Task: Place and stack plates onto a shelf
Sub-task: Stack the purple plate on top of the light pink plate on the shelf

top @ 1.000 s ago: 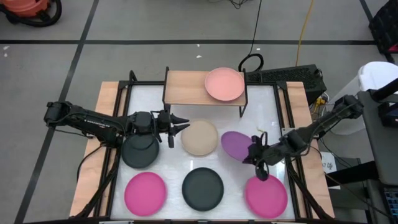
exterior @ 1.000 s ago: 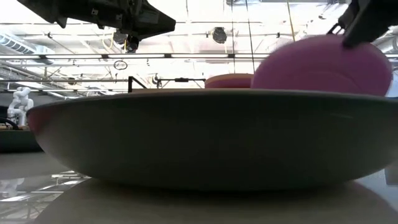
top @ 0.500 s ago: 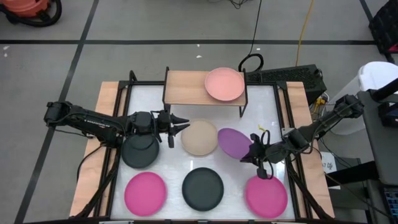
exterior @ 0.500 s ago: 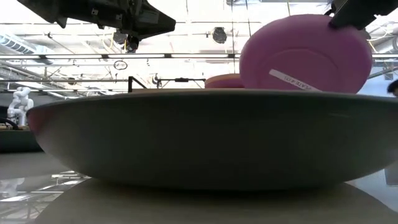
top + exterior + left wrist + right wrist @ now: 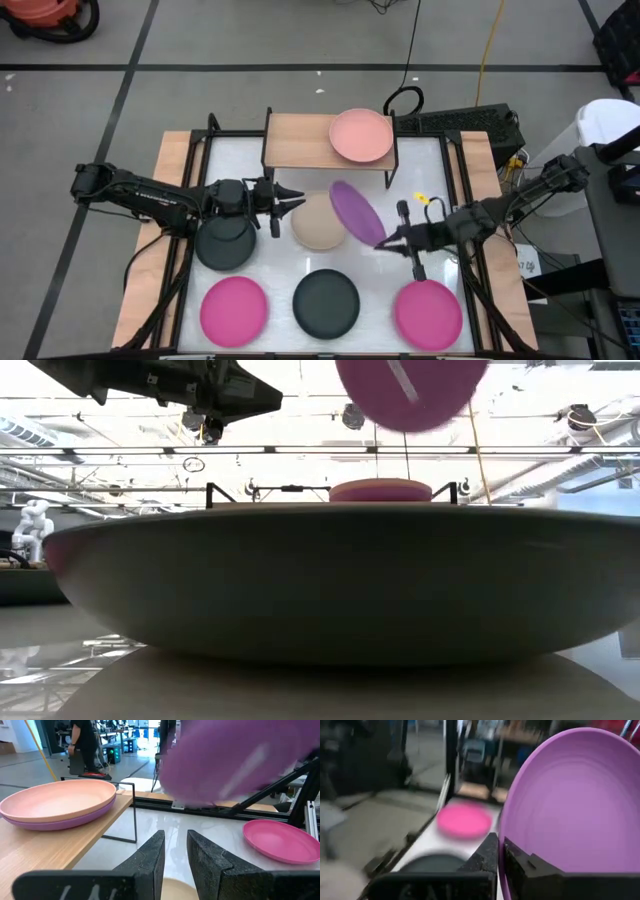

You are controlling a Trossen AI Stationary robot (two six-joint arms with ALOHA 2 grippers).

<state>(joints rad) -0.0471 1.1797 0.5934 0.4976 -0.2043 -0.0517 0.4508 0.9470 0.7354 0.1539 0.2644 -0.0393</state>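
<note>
My right gripper (image 5: 386, 240) is shut on a purple plate (image 5: 357, 213), which is in the air over the table's middle, between the beige plate (image 5: 318, 224) and the shelf (image 5: 300, 142). In the low view the purple plate (image 5: 410, 390) shows high above the shelf. On the shelf's right half a light pink plate (image 5: 361, 135) lies on top of another purple plate (image 5: 65, 822). My left gripper (image 5: 297, 197) hovers open with a narrow gap (image 5: 175, 851), between a dark grey plate (image 5: 226, 243) and the beige plate. My right gripper pinches the purple plate's rim (image 5: 501, 845) between its two fingers, one finger (image 5: 525, 865) on the hollow upper face and one (image 5: 487, 854) on the underside. The fingers come level from the table's right. The plate is lifted clear and stands steeply tilted.
Flat on the white tabletop lie two hot pink plates (image 5: 234, 308) (image 5: 428, 314) and a dark grey plate (image 5: 326, 303) along the near edge. That dark grey plate (image 5: 330, 580) fills the low view. The shelf's left half is bare wood. People stand in the room beyond.
My right gripper has risen and moved toward the table's left and the shelf, carrying the purple plate. The plate has gone from leaning low over the table to lifted clear and tipped steeply on edge. My left arm has kept still.
</note>
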